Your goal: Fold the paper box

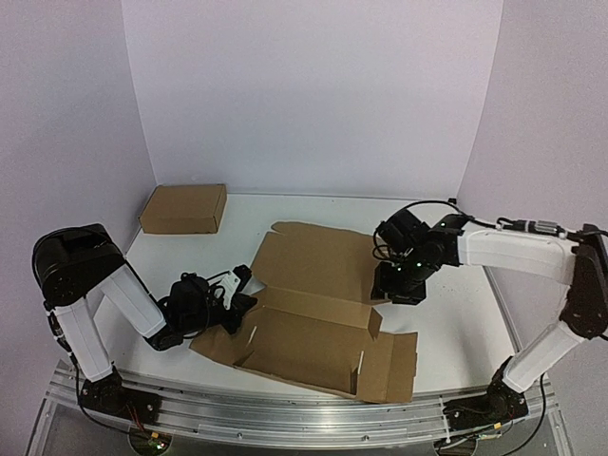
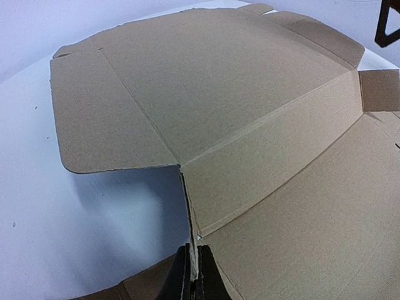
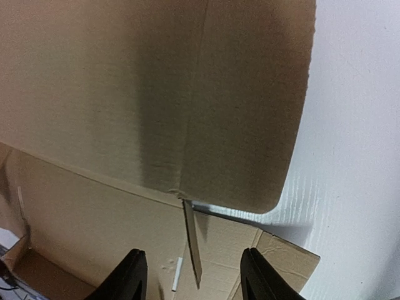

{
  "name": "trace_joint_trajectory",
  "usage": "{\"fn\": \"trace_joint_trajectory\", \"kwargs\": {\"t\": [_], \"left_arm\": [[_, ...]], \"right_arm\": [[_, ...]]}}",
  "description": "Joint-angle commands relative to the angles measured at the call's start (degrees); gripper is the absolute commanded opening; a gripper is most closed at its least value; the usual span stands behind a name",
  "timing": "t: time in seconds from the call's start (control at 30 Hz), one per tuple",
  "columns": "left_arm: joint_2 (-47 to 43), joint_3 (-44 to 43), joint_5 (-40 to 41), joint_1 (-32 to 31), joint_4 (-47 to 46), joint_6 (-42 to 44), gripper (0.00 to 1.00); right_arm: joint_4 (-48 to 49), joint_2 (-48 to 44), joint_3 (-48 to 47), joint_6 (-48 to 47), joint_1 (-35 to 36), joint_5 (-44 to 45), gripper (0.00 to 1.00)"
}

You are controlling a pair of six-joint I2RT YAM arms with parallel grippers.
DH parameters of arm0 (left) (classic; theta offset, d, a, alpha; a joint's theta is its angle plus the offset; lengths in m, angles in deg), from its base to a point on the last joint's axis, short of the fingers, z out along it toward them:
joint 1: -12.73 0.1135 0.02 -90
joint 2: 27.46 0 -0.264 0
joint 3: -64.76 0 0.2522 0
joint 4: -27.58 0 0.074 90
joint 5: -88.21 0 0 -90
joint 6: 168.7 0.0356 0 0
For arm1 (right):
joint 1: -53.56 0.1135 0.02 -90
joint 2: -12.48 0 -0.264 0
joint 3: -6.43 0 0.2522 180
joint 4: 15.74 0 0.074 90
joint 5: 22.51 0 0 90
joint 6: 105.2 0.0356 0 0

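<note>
One paper box (image 1: 304,266) lies unfolded, and one plain box (image 1: 183,208) sits well behind its left corner. Wrist views alone show the left gripper (image 2: 197,280) pinched on its edge and the right gripper (image 3: 192,262) spread wide astride a flap, holding nothing.

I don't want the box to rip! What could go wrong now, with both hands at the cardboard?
The left hand pinches only a thin edge of the paper box, so it might slip off or tear it. The right hand is open around a narrow flap; closing crooked could crush it. The sheet's near corner sits close to the table edge and could slide off.
</note>
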Motion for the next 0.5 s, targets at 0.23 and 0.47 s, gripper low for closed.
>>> {"fn": "trace_joint_trajectory", "kwargs": {"t": [0.23,0.47], "left_arm": [[0.3,0.4,0.0,-0.7,3.8,0.4,0.0],[0.4,0.3,0.1,-0.7,4.0,0.3,0.0]], "right_arm": [[-6.2,10.2,-7.7,-4.4,2.6,0.1,0.32],[-4.8,11.5,-4.2,-2.8,3.4,-1.9,0.29]]}}
